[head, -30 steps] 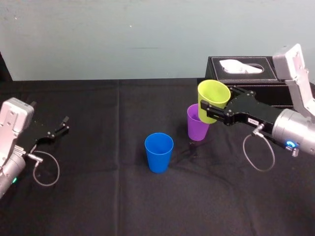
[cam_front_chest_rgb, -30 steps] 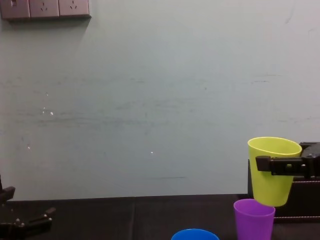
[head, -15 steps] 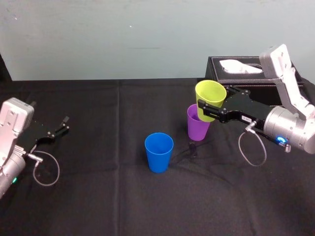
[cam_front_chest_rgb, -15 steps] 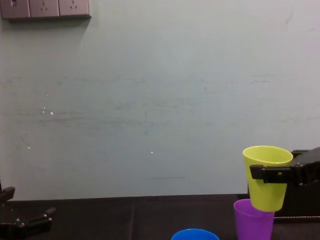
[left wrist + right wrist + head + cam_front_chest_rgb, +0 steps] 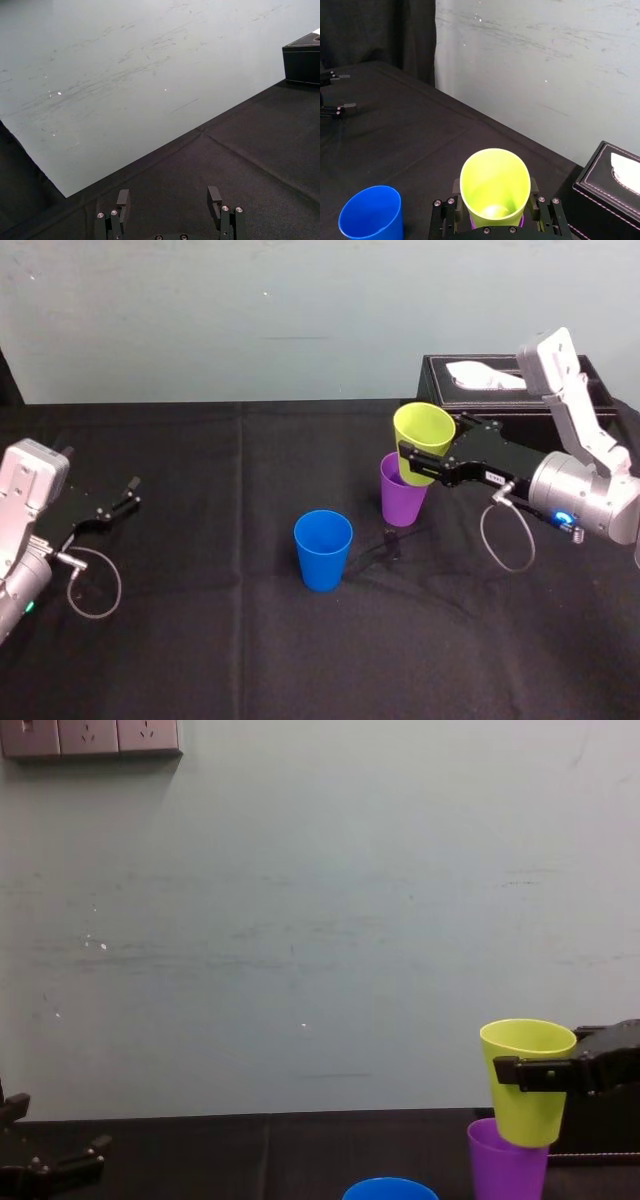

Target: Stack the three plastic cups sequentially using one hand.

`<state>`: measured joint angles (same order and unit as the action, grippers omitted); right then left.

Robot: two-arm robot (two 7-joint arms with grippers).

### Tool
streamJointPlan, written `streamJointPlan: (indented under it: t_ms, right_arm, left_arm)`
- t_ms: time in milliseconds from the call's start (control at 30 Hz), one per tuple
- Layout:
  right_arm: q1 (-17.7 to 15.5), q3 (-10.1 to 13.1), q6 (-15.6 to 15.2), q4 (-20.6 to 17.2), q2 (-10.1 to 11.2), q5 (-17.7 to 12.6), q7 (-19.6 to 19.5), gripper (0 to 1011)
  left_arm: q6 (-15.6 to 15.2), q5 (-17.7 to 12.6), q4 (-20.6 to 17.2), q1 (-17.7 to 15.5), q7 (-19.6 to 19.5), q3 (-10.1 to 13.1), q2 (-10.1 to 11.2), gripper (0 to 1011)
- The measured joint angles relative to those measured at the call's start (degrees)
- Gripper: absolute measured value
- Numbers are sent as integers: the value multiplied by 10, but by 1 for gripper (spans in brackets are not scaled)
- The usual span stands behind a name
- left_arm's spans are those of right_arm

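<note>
Clamping the yellow cup (image 5: 424, 435) at the purple cup's (image 5: 402, 502) mouth, the right tool (image 5: 420, 462) must next seat and release it; the left tool (image 5: 128, 493) idles, jaws apart, far to the purple cup's left.

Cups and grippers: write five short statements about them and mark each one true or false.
1. The right gripper is shut on the yellow-green cup. True.
2. The yellow-green cup sits fully nested in the purple cup. False: only its base is at the purple cup's mouth; most of it is above the rim.
3. The blue cup stands upright by itself on the table. True.
4. The left gripper grips the blue cup. False: it is open and holds nothing, at the table's left side.
5. The black tissue box stands left of the blue cup. False: it is at the far right, behind the cups.
</note>
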<state>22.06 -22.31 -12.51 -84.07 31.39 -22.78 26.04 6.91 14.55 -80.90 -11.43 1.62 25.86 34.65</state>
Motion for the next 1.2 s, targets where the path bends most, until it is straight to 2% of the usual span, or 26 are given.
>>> streamJointPlan:
  t_ms: [1200]
  right_arm:
    - [12, 0, 6, 31, -18, 6, 10, 738]
  left_arm:
    - [0, 0, 0, 0, 0, 0, 0, 1010]
